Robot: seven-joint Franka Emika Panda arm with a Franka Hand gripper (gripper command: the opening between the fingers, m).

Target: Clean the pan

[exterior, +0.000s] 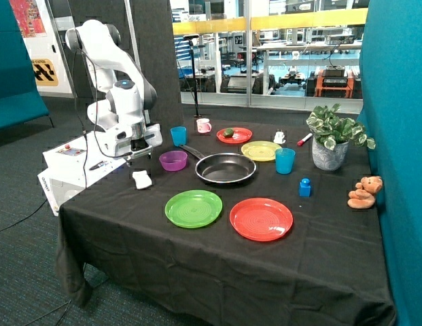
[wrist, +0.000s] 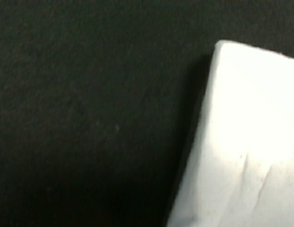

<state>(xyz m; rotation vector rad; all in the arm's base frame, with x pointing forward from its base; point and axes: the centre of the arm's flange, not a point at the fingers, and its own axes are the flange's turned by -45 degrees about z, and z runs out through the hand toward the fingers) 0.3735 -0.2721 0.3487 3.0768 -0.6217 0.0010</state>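
The gripper [exterior: 134, 155] hangs just above a white sponge [exterior: 142, 179] on the black cloth [exterior: 217, 265], near the table edge; I cannot tell if it is wide or narrow. The pan [exterior: 226, 168] sits in the middle, beyond the purple bowl [exterior: 173, 161], its handle pointing toward the blue cup [exterior: 179, 136]. The sponge is probably needed first; it lies almost under the gripper, slightly toward the pan.
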